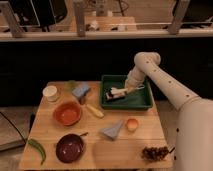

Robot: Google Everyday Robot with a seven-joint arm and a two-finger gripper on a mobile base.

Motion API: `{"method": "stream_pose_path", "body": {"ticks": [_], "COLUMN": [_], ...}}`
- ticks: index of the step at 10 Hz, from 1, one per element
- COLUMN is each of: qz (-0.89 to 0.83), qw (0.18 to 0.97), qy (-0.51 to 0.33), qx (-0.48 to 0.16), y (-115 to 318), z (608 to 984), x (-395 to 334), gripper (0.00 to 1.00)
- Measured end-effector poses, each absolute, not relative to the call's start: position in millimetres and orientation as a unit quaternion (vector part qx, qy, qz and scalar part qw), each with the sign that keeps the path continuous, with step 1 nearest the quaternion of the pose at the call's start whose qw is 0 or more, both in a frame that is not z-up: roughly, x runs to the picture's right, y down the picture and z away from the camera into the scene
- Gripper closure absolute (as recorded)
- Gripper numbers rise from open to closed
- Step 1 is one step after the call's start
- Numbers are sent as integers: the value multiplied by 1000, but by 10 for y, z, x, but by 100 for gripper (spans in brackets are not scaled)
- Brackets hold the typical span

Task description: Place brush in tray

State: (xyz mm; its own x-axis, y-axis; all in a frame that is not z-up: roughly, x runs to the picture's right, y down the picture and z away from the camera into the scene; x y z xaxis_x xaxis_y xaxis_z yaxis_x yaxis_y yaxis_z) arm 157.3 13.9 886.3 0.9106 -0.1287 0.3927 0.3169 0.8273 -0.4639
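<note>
**Camera view: brush and gripper at the green tray**

Camera view looks down on a wooden table (100, 150) with the robot's white arm (165, 87) reaching in from the right. The gripper (120, 93) sits low over the dark-green tray (145, 102), near the tray's middle, with pale shapes to its left. Whether it is clenched or released cannot be told from here.

The brush (131, 90) is seen against the tray. Its long axis runs on a slant, from the lower left near the tray's left wall up toward the right rear. The pale handle shows as a slim light streak; the darker head end appears to lie at the lower left, away from the gripper, though which end is which is not certain. Whether it lies on the tray floor or is off it cannot be told, and contact with the gripper cannot be made out.

On the table to the left of the tray are a blue-grey cloth (81, 91), a yellow banana-like piece (95, 110), an orange bowl (67, 113) and a white cup (50, 93). Nearer the front lie a maroon bowl (70, 148), a green pepper (38, 149), a grey-blue wedge (112, 129), a small orange fruit (132, 124) and a bunch of dark grapes (155, 152).
</note>
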Motion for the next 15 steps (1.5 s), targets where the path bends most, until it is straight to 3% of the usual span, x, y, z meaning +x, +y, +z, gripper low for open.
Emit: {"method": "stream_pose_path", "body": {"ticks": [8,15], "qz": [-101,-97], "qw": [935,933], "qy": [-186,-194], "qx": [-283,-288], "y": [98,100], "z": [8956,8991], "x": [1619,1656], "gripper": [23,20]}}
